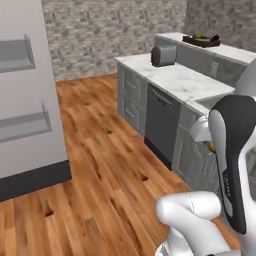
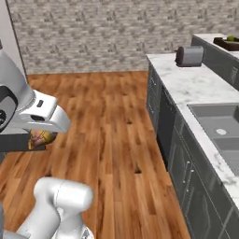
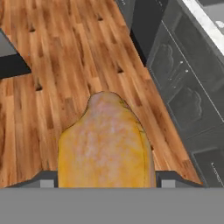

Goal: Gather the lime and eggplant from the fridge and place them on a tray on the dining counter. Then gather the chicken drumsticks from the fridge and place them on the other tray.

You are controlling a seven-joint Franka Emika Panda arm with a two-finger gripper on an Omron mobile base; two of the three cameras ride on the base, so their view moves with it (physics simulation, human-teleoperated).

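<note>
A golden, floury chicken drumstick (image 3: 105, 144) sits between the two fingertips of my gripper (image 3: 105, 180), which is shut on it above the wooden floor. From the right base view a bit of that drumstick (image 2: 39, 138) shows under the white hand. In the left base view it is a small yellow patch (image 1: 212, 146) beside the forearm. Far back on the raised dining counter stands a dark tray (image 1: 201, 42) holding the green lime (image 1: 198, 36) and the dark eggplant (image 1: 214, 38). The same tray (image 2: 228, 44) appears at the right edge of the right base view.
The open fridge door (image 1: 27, 100) with its shelves stands at the left. A marble counter (image 2: 196, 84) runs along the right with a toaster (image 1: 163, 55), a sink (image 2: 219, 126) and a dark dishwasher (image 1: 160, 125) below. Wooden floor (image 2: 107, 121) lies between them.
</note>
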